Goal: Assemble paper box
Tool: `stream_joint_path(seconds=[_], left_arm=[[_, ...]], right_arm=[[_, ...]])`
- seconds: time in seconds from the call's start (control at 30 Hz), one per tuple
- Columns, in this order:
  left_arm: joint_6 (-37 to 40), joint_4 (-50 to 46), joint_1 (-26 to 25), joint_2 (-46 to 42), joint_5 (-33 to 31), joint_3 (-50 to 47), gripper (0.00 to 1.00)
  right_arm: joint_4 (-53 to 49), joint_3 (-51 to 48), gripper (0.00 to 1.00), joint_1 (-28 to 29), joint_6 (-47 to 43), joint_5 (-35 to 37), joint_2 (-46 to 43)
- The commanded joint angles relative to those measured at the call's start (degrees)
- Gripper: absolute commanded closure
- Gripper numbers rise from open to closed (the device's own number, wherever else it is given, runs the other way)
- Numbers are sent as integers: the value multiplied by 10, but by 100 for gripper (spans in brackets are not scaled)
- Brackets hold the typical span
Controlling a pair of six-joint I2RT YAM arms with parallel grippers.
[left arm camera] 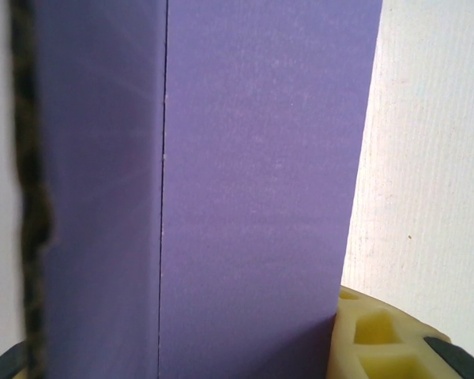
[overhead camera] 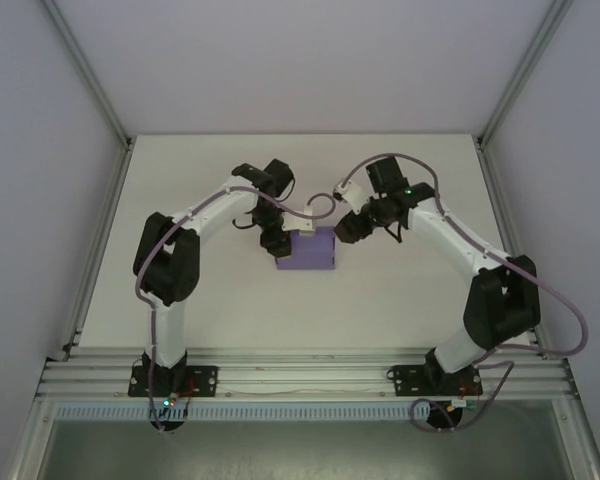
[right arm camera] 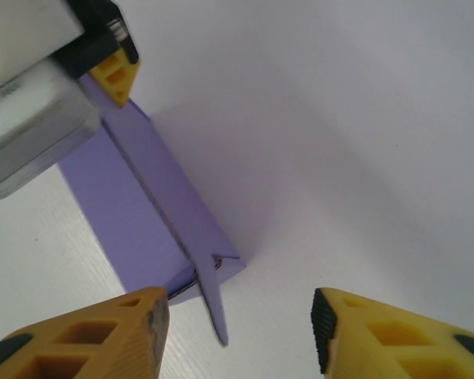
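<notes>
Box [overhead camera: 307,250] lies near the middle of the white desk [overhead camera: 400,310], flat on its surface and between the two arms. Both arms can reach it there, one from each end.

The left arm [overhead camera: 170,265] bends in and comes down on the box's left end. The right arm [overhead camera: 490,300] curls round toward the right end.

From above the box reads as a low purple sleeve with its long side across the desk. From the right wrist, a crease or seam runs along its length, and the end nearest that camera is not closed.

The left tool [overhead camera: 275,243] is clamped on the box. In the left wrist view purple card spans the gap between its fingers, with a dark pad against one side and a yellow finger at the other edge. I judge this grip to be an anchor, so the light card cannot slide or spring open while the far end is worked.

The right tool [right arm camera: 238,308] has its jaws apart at that open end, holding nothing.

A narrow flap [right arm camera: 212,304] sticks out from the box between those jaws, nearer one finger than the other. It seems to touch neither. The tool looks placed there to catch the flap and fold it in.
</notes>
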Motion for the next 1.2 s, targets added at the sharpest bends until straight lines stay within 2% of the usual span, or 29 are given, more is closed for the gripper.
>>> stream_joint_path(seconds=[0.0, 0.13, 0.23, 0.37, 0.7, 0.77, 0.87, 0.93, 1.0, 1.17], left_arm=[[7, -18, -5, 10, 1, 15, 74], [2, -18, -6, 15, -4, 16, 73], [-5, -15, -7, 15, -4, 16, 73], [-7, -10, -7, 12, -3, 15, 73], [-16, -8, -12, 10, -11, 16, 74], [-21, -3, -13, 9, -14, 14, 73], [-32, 11, -16, 3, -14, 12, 73], [-49, 31, -18, -3, -18, 7, 73], [-71, 54, -19, -6, -25, 4, 73], [-105, 83, -25, -3, -31, 0, 73]], right_arm=[[-36, 30, 53, 10, -4, 22, 18], [-39, 37, 68, 13, 1, 25, 26], [-62, 44, 74, 13, -1, 17, 30], [-72, 40, 78, 15, 6, 13, 35], [-29, 31, 78, 16, 43, 1, 42], [-28, 33, 84, 17, 47, -4, 41], [-23, 30, 100, 17, 66, -6, 37], [0, 21, 100, 20, 114, -6, 33], [58, -4, 100, 34, 203, 30, 20], [169, -63, 100, 122, 426, 323, -4]])
